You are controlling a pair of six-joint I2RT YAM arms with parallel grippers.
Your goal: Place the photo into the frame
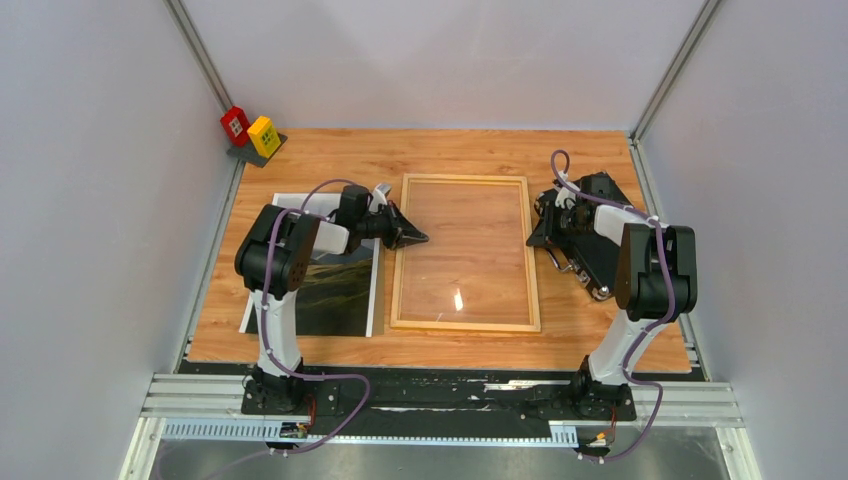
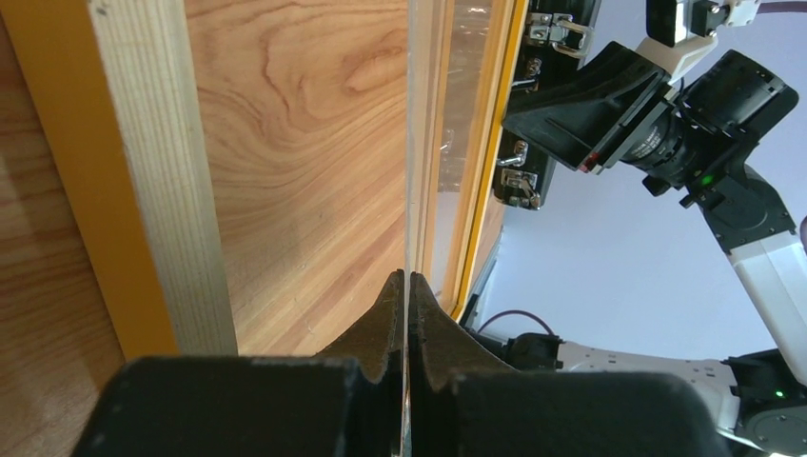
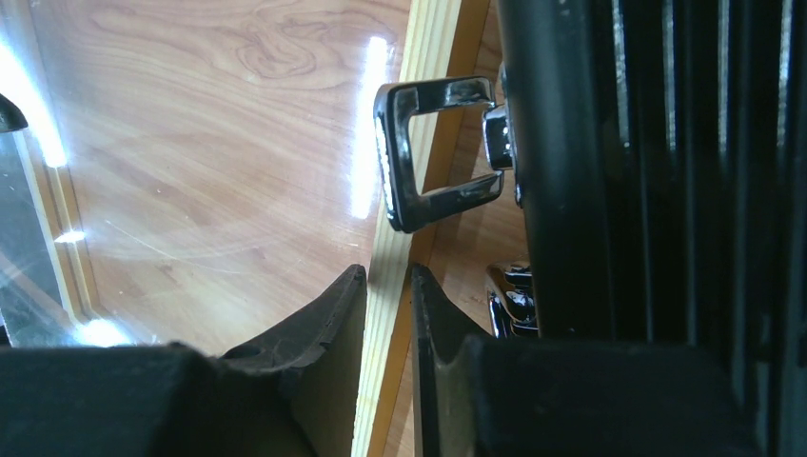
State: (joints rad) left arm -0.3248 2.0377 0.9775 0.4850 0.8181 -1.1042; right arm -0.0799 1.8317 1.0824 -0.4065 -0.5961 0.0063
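Where the two arm bases sit at the near edge, the table (image 1: 450, 150) begins, a smooth wood-grain top with a faint gloss. Along its left side the photo (image 1: 340, 290) lies flat. It is a paper print of dark hills with a thin white border, and the left arm hides much of it.

Just right of it, mid-table, the frame (image 1: 465, 326) lies flat, a thin rectangle of pale wooden rails with one face orange-yellow. Its clear pane (image 1: 465, 250) shows the grain through it and carries a small glare spot.

The left gripper (image 2: 407, 278) reaches over the frame's left rail near its middle, its dark pads pressed together on the pane's thin edge. Whether the pane is lifted there cannot be told. The right gripper (image 3: 388, 276) straddles the right rail, pinching the pale wood between its pads.

Beside that rail, by the table's right edge, lies a black ribbed case (image 1: 592, 262) with a chromed U-shaped handle (image 3: 395, 162), partly covered by the right arm. At the far-left corner stand a red block (image 1: 235, 124) and a yellow block (image 1: 264, 136), their markings too small to read.
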